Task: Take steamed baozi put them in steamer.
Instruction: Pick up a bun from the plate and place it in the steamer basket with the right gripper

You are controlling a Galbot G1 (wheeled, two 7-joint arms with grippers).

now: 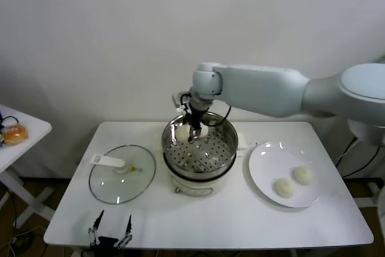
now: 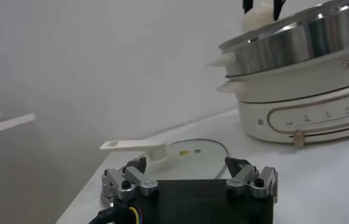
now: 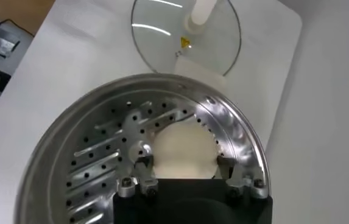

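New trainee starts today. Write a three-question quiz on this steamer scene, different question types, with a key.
1. True or false: the glass lid sits on the steamer.
2. How many buns lie on the plate?
3. The right gripper is: A) over the plate, B) inside the steamer around a bun, C) parked at the table's near edge.

Key: 1. False, it lies on the table. 2. Two. 3. B.

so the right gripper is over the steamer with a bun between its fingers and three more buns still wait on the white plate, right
Not quite. Only two steamed baozi remain on the white plate, as the head view shows. The rest holds: the right gripper is over the steamer with a bun between its fingers.
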